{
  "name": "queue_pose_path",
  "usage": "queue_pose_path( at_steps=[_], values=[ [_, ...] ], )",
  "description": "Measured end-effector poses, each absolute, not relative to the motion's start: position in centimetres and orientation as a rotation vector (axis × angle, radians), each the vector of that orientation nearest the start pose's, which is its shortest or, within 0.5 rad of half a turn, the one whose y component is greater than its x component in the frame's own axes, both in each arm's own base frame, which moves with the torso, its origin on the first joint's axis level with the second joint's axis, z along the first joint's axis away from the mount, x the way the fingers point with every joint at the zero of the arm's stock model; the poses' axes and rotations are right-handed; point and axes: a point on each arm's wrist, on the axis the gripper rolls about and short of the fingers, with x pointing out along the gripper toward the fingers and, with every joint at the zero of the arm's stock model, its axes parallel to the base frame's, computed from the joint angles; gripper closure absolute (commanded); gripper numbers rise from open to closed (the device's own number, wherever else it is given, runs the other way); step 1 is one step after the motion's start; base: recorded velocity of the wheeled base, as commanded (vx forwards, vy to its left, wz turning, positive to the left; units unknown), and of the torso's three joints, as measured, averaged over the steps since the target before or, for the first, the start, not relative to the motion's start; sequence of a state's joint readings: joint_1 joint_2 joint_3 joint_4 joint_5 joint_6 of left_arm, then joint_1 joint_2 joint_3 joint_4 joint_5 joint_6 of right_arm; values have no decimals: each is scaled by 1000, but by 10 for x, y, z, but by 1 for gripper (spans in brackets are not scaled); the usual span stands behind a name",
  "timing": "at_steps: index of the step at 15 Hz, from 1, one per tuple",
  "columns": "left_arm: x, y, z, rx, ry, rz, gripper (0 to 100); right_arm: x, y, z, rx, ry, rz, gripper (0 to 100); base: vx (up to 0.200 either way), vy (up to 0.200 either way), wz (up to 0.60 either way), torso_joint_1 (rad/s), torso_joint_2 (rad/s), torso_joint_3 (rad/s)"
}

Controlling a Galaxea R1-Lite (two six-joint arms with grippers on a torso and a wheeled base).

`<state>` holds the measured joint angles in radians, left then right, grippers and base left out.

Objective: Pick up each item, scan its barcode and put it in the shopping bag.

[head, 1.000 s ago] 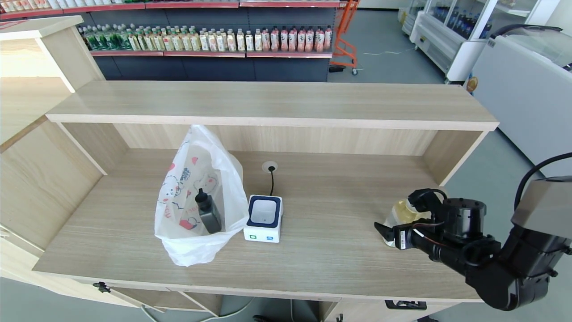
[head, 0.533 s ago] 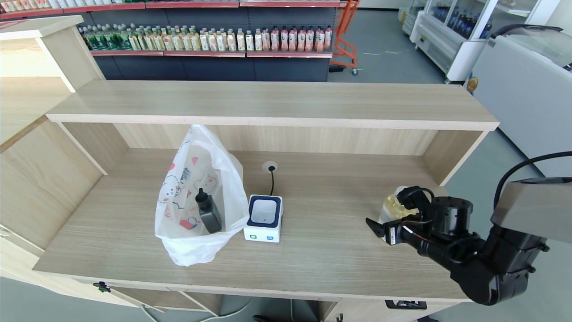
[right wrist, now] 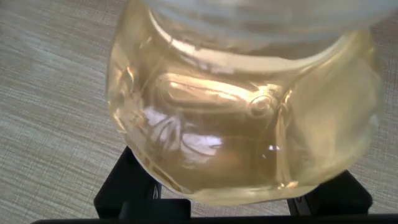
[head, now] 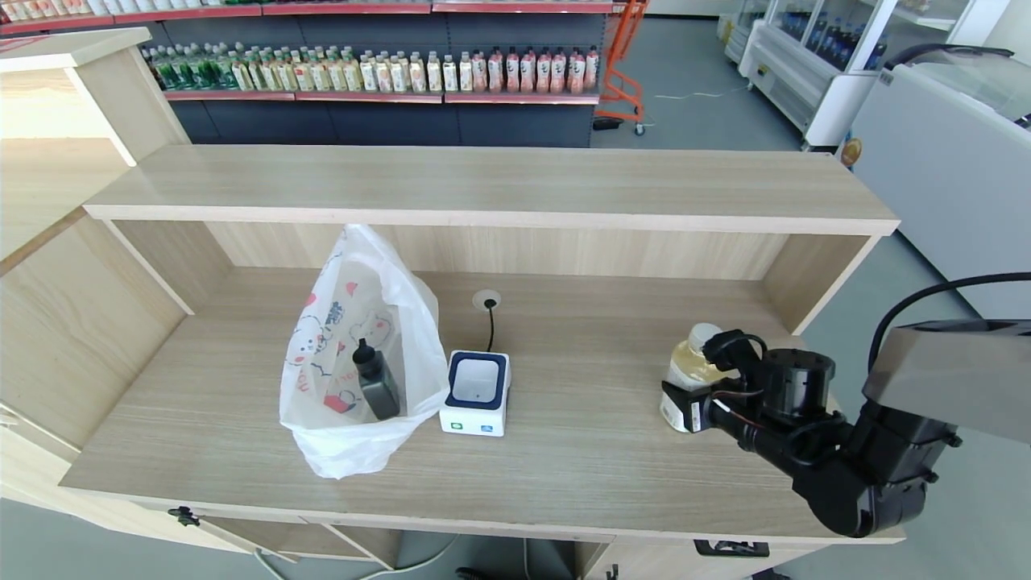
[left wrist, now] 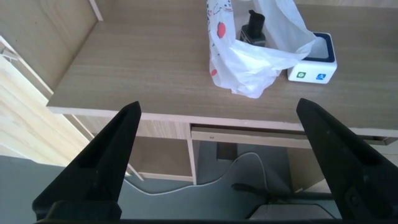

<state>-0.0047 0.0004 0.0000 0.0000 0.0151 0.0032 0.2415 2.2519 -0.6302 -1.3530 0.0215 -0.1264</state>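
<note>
Two bottles are at your counter: a dark bottle standing upright inside the shopping bag, and a clear bottle of yellow liquid with a white cap, over toward the right edge, about midway between the front edge and the back wall. One bag, then, standing open left of the counter's middle, and one scanner just beside it on the side toward the right edge, its window facing up and its black cable running to a hole near the back wall. Of your two grippers, the right gripper is closing on the lower part of the yellow bottle, a black finger on either side of it; you cannot tell from these views whether the bottle's base touches the wood. The left gripper hangs out beyond the front edge near the front left corner, its fingers spread wide with nothing between them. Compared with a second ago, the right gripper, wide open then, has begun to close on the yellow bottle — the bottle is now nearly upright with its cap showing. The bag, the dark bottle and the scanner have not moved.
</note>
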Motion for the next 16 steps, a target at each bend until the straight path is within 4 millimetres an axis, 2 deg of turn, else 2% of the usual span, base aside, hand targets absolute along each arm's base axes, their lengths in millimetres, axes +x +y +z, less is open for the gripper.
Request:
queue_pose_path(
  at_steps=[4,7,9,11,14,16],
  values=[
    [-23,0,75,3,0,10,0,344,87,26,-149,247,306,100,0,0,0,0,0,0],
    [-23,0,75,3,0,10,0,330,98,30,-11,287,385,100,0,0,0,0,0,0],
    [-23,0,75,3,0,11,0,311,120,47,175,303,467,100,0,0,0,0,0,0],
    [-23,0,75,3,0,10,0,292,134,74,308,295,604,100,0,0,0,0,0,0],
    [-23,0,75,3,0,10,0,265,136,102,367,290,850,100,0,0,0,0,0,0],
    [-23,0,75,3,0,10,0,254,135,110,374,298,900,100,0,0,0,0,0,0]
  ],
)
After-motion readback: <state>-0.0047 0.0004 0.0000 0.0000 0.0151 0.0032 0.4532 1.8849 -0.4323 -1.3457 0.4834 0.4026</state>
